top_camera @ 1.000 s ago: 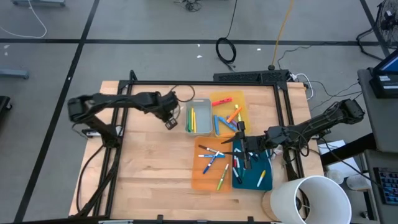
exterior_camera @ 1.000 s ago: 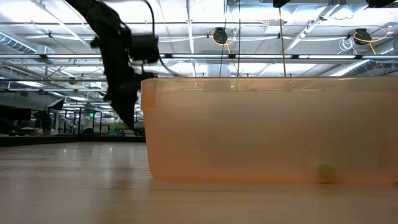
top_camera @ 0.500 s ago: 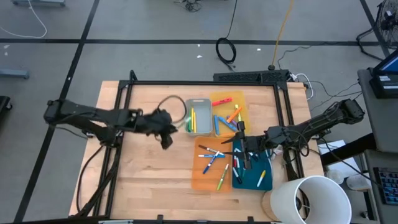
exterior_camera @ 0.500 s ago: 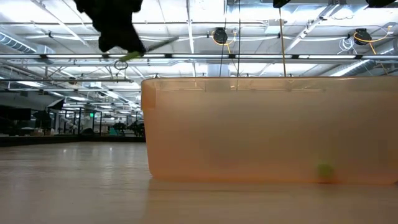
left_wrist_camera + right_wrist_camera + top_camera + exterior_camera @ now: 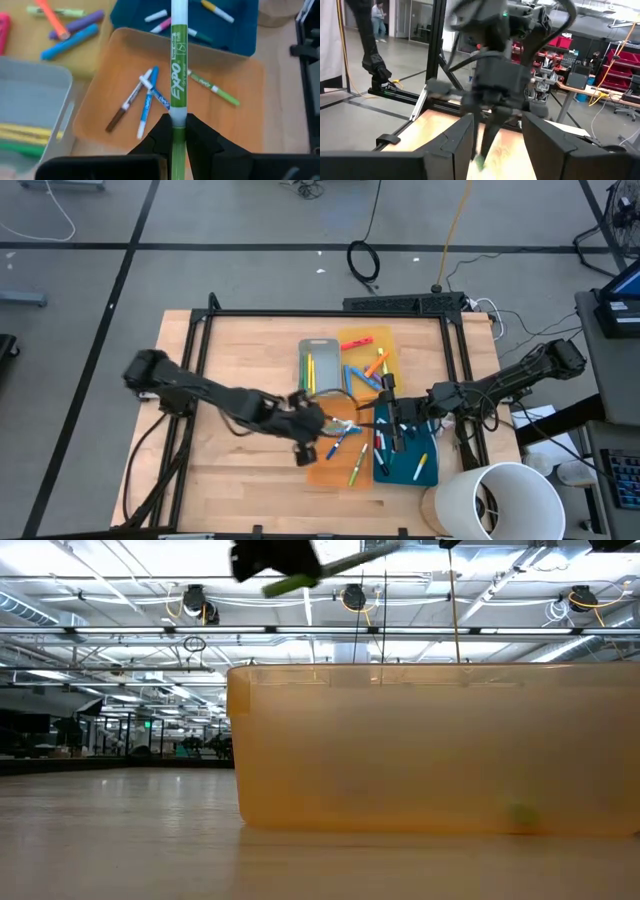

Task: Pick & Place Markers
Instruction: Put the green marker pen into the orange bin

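**Left gripper carries a green marker over the orange tray**

The left gripper (image 5: pixel 312 430) reaches across the table to the left edge of the orange tray (image 5: pixel 318 468). Its fingers (image 5: pixel 161 131) are pinched narrowly on a green marker (image 5: pixel 178 70), which sticks straight out past the fingertips. In the low view the green marker (image 5: pixel 300 578) hangs tilted and well above the rim of the orange tray (image 5: pixel 430 750), so there is clear air between it and the tray wall.

Below it, loose markers lie inside the orange tray: a blue one (image 5: pixel 147 102), a brown one (image 5: pixel 126 106) and a light green one (image 5: pixel 214 89). More markers rest in the blue tray (image 5: pixel 398 465) just beside it, in the yellow tray (image 5: pixel 390 362) behind, and yellow and green ones in the grey tray (image 5: pixel 318 368).

The right gripper (image 5: pixel 392 425) hovers over the far edge of the blue tray, its fingers (image 5: pixel 457 137) partly open with nothing between them. The two grippers sit near each other, with the width of the orange tray between them. Bare wood lies to the left of the trays.
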Controlling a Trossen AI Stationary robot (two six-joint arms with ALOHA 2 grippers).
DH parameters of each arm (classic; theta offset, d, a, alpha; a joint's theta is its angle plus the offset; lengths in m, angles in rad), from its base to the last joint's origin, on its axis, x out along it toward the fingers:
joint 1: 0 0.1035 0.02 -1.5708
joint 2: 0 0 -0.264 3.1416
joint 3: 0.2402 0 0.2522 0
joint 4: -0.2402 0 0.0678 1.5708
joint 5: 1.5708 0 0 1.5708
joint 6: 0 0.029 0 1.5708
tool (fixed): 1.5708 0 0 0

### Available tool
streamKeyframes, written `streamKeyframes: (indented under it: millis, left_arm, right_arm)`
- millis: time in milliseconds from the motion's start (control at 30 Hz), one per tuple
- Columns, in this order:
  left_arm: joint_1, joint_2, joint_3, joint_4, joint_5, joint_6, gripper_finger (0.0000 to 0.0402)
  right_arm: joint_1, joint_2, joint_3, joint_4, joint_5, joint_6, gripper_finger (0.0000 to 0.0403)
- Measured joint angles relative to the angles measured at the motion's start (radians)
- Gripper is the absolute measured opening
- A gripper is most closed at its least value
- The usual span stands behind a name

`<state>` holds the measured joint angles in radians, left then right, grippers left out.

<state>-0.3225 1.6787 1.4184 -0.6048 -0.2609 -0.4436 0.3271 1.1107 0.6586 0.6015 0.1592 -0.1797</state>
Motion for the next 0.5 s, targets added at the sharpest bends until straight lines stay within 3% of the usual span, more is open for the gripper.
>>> streamKeyframes:
  millis: [200, 500]
  left_arm:
    - [0.016, 0.211, 0.180, -0.022, 0.045, 0.093, 0.0033]
    - [0.039, 0.333, 0.187, 0.031, 0.136, 0.057, 0.0062]
  right_arm:
    - [0.000, 0.000, 0.000, 0.000, 0.000, 0.008, 0.0155]
    - [0.000, 0.000, 0.000, -0.012, -0.003, 0.011, 0.0155]
